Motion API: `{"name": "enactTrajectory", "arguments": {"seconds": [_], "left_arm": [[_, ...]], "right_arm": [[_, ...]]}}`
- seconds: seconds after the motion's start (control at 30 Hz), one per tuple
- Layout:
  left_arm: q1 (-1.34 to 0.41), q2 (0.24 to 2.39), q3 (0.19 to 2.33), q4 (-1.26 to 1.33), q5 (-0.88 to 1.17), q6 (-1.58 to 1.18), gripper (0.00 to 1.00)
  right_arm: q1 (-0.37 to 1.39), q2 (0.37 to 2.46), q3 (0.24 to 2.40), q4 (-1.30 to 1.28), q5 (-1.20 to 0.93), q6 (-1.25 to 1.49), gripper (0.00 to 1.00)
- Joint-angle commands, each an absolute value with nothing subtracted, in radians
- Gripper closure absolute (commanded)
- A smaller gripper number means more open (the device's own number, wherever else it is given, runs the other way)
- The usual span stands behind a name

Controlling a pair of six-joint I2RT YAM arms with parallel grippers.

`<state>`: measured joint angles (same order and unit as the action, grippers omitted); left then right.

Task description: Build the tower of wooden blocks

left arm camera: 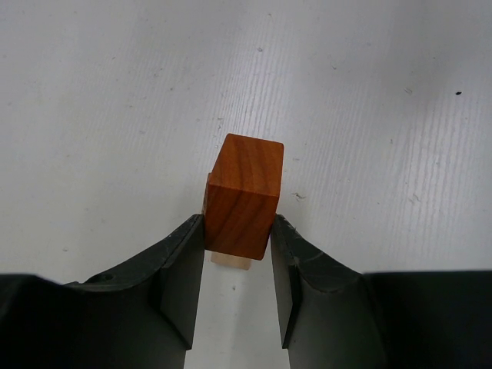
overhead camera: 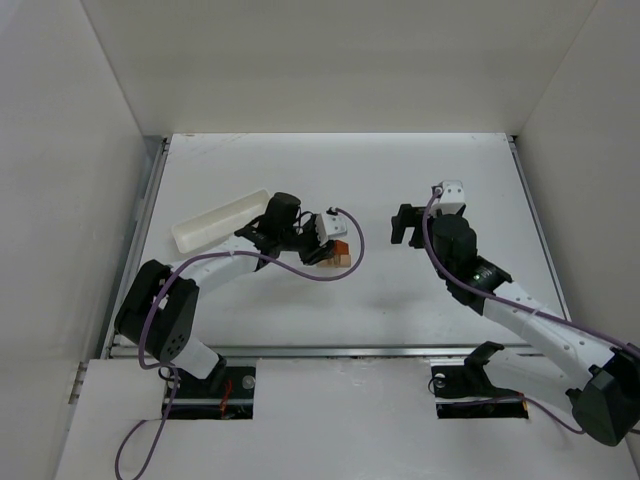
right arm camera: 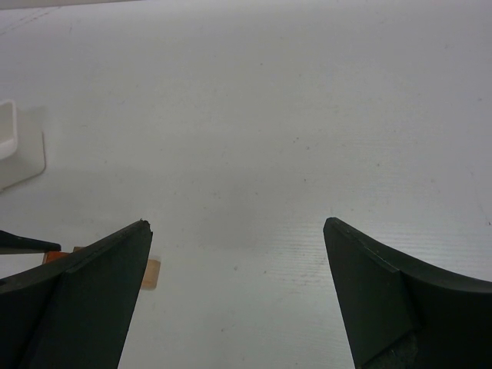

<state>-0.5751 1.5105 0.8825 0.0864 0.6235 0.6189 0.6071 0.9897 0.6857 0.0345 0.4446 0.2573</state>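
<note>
Overhead and wrist views of the bench (overhead camera: 420, 170).

(a) Left gripper (left arm camera: 237, 227): its two dark fingers (left arm camera: 181, 280) are drawn in against opposite sides of the reddish-brown roof piece (left arm camera: 244, 192), each pad touching a side face, so the tool is clamped on that piece. The piece is held above a pale tan block (left arm camera: 229, 263), of which only an edge on the left and a strip at the bottom show. Whether further bars lie beneath it cannot be told.

(b) Right gripper (right arm camera: 236, 221): jaws spread wide, nothing between them and nothing touched. It hangs over bare bench surface right of centre, well apart from the blocks.

(c) Wood block tower (overhead camera: 341, 256): it stands near the bench's centre, about midway between the far and near edges.

(d) White tray (overhead camera: 215, 222): it lies slantwise toward the left edge, nearer the far-left corner, apart from the tower, with the left arm between the two.

Counts: two grippers, one closed and one open; one reddish-brown roof piece; one pale tan block visible; one white tray.
</note>
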Motion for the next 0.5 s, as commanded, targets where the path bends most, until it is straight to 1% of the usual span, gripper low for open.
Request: {"name": "enactTrajectory", "arguments": {"seconds": [0.0, 0.17, 0.3, 0.47], "left_arm": [[-0.578, 1.5, 0.883, 0.115, 0.629, 0.586, 1.0], [-0.578, 1.5, 0.864, 0.158, 0.683, 0.464, 1.0], [-0.578, 1.491, 0.842, 0.192, 0.64, 0.454, 1.0], [-0.578, 1.491, 0.842, 0.201, 0.64, 0.439, 1.0]], "right_arm": [[0.606, 0.971, 0.687, 0.083, 0.44, 0.247, 0.0], [0.606, 0.971, 0.678, 0.083, 0.44, 0.247, 0.0], [0.606, 0.962, 0.678, 0.083, 0.431, 0.238, 0.0], [0.606, 0.962, 0.678, 0.083, 0.431, 0.238, 0.0]]}}
